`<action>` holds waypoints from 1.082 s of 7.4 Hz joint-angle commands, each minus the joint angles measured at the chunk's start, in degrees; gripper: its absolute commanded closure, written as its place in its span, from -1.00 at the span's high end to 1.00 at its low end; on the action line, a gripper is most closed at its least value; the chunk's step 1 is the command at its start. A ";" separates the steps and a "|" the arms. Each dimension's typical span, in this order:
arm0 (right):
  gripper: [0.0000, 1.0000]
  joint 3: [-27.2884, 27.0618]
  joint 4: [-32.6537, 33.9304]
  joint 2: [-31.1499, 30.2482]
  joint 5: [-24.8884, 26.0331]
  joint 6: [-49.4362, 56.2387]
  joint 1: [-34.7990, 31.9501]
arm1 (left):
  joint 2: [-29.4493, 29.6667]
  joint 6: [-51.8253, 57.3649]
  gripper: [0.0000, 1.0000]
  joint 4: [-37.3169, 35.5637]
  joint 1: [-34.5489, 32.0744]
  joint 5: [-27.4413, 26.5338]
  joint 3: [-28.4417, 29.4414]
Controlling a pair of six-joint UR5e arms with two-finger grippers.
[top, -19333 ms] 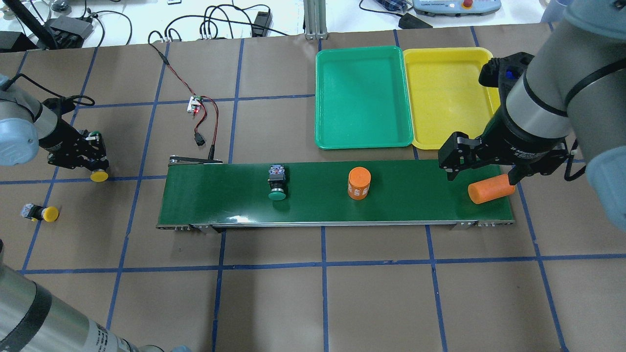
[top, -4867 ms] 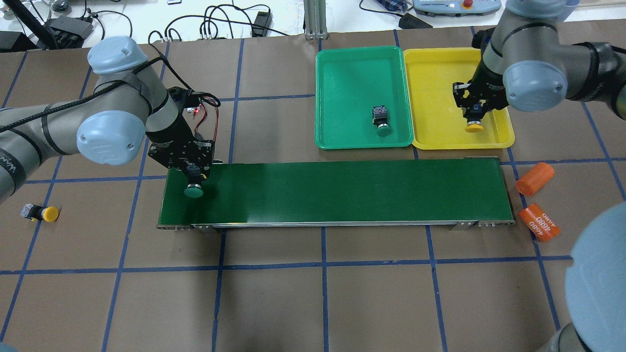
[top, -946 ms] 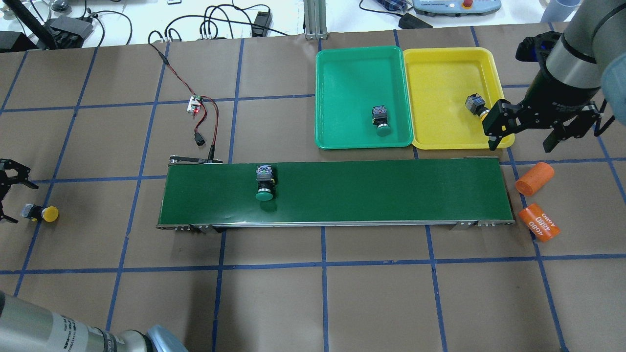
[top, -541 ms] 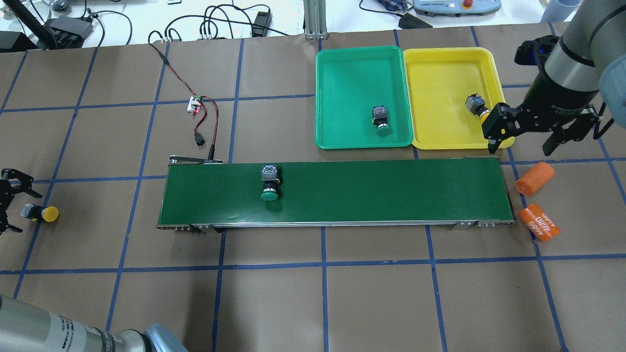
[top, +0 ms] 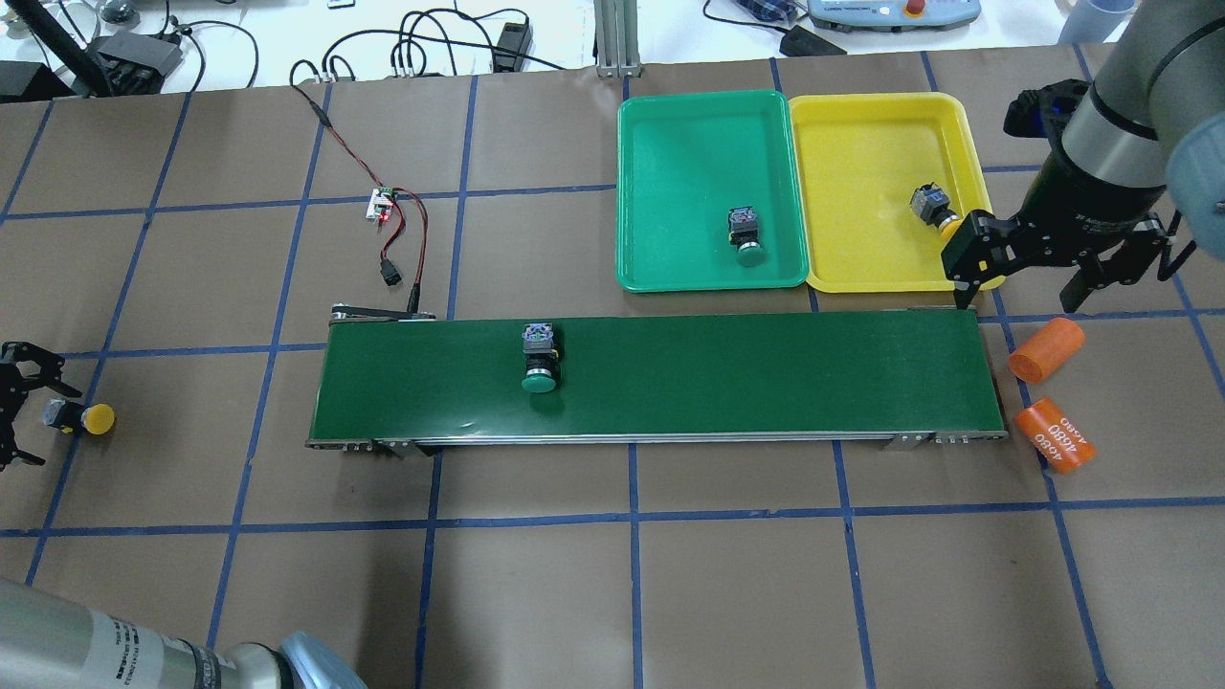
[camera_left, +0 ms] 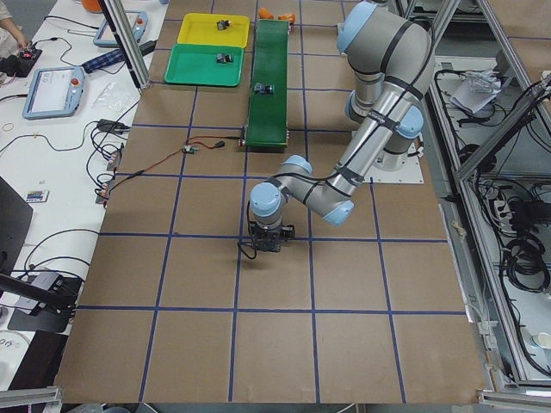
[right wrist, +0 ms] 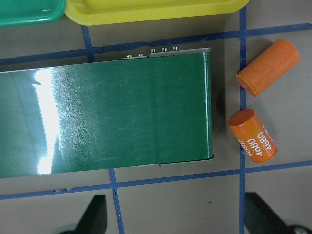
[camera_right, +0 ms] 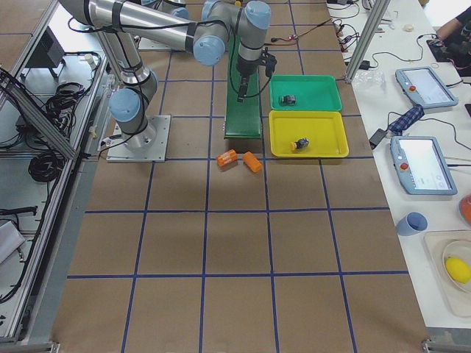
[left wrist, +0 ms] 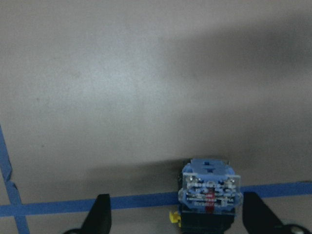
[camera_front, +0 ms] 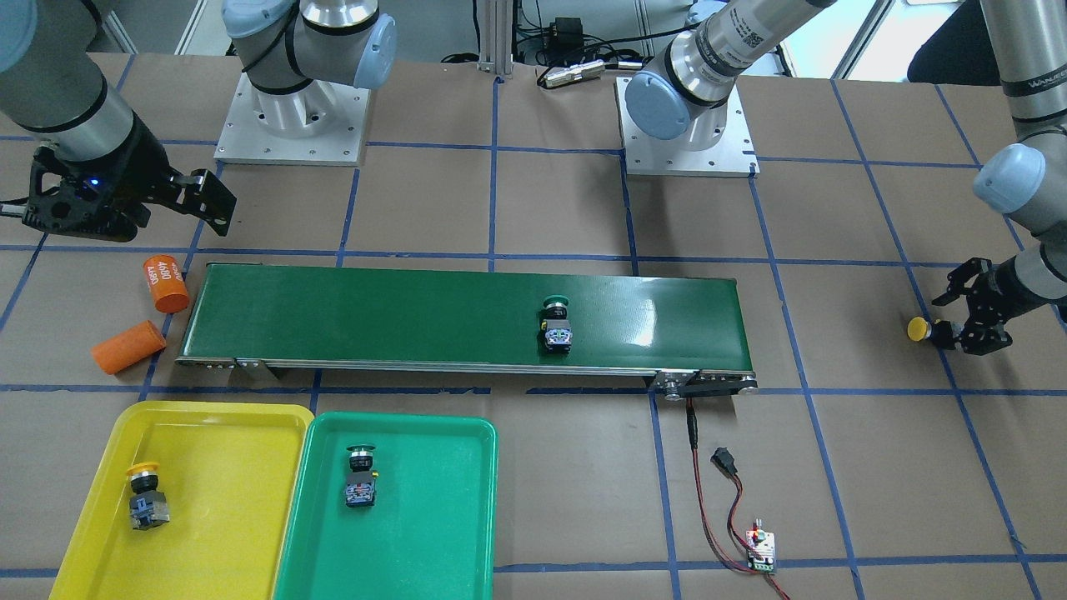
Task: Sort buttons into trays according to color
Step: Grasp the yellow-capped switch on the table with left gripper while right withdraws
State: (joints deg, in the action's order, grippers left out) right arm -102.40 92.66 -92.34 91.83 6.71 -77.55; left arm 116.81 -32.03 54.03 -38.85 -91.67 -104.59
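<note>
On the near worktop [top: 191,459], the loose yellow button [top: 98,418] is being straddled by the open left hand [camera_front: 952,327]. On the belt [top: 766,373], an unsorted green button [top: 541,364] is being borne. Beyond, a sorted green button [top: 745,234] is being held in the green tray [top: 670,144], a sorted yellow button [top: 930,206] in the yellow tray [top: 861,153]; right hand [top: 1013,304] spread, empty. Judged half done.

Silver tubular arms [camera_front: 733,33], pale-blue joint caps [camera_front: 654,107], square bolted bases [camera_front: 292,125]; black left gripper [camera_front: 946,325], right gripper [top: 1016,295]
</note>
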 commanded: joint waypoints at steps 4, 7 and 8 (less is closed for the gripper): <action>1.00 -0.34 0.68 1.99 -1.04 0.05 -6.83 | -2.19 2.40 -0.99 1.07 -0.70 2.99 2.55; 1.00 -0.43 0.68 2.43 -1.04 -0.74 -7.00 | -10.09 15.36 -1.00 1.60 -8.75 3.08 1.41; 1.00 -0.52 0.77 2.52 -1.13 -0.82 -7.00 | -12.20 21.16 -1.00 3.69 -12.70 2.90 0.97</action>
State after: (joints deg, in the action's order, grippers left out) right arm -102.85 93.36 -89.97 90.74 6.07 -84.50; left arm 107.54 -17.78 55.98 -46.95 -88.65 -103.06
